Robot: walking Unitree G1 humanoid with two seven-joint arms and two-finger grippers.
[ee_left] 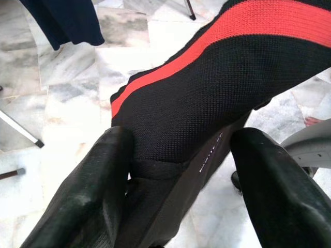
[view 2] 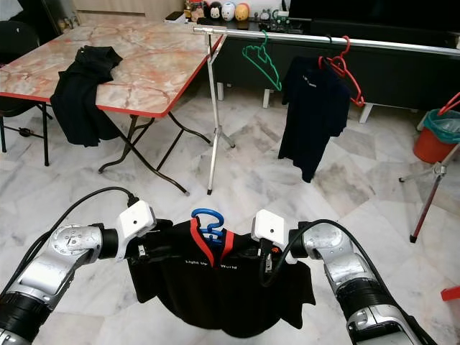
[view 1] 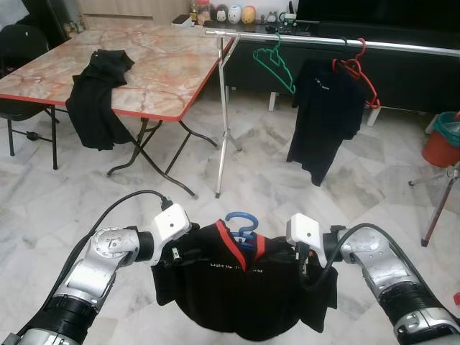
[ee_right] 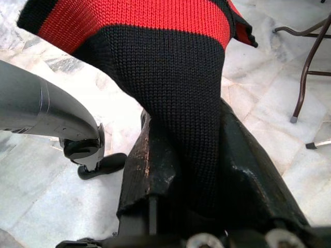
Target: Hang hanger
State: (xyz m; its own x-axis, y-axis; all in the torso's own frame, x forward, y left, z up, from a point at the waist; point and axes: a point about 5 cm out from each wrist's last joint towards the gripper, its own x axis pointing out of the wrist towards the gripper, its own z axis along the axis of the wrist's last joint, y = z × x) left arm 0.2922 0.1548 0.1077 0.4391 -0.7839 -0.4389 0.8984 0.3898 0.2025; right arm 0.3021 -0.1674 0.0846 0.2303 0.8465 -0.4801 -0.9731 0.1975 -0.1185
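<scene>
A: Black knit w/ a red collar stripe, the shirt point(view 1: 244, 287) hangs nearest the robot, stretched between both arms. It sits on a blue hanger point(view 1: 241, 228) whose hook pokes up at the collar. White lettering across the chest, too small to read.

B: Grippers?

A: Left gripper point(ee_left: 181, 170) has its two black fingers point(ee_left: 93, 191) set either side of a fold of the shirt's shoulder; fabric fills the gap but whether they're pinching it can't be told. Right gripper point(ee_right: 199, 170) is clamped on the other shoulder, the ribbed knit squeezed between its scuffed black pads. So the hanger + shirt are held low in front of the robot, well apart from the rail.

B: Floor, room?

A: Pale grey-white marble tiles point(view 1: 287, 194), glossy. Further off, a chrome rail point(view 1: 302, 39) on a thin metal stand point(view 1: 224, 129). On it hang a bare green hanger, a bare red hanger and a dark hanger carrying a dark shirt point(view 1: 323, 115). To the robot's left, a folding table point(view 1: 144, 65) w/ a marbled pinkish top and red edge; a black garment point(view 1: 100, 93) drapes over its side. Orange bin point(view 1: 444, 140) at far right, small figurines point(view 1: 230, 13) on a dark counter behind.
</scene>
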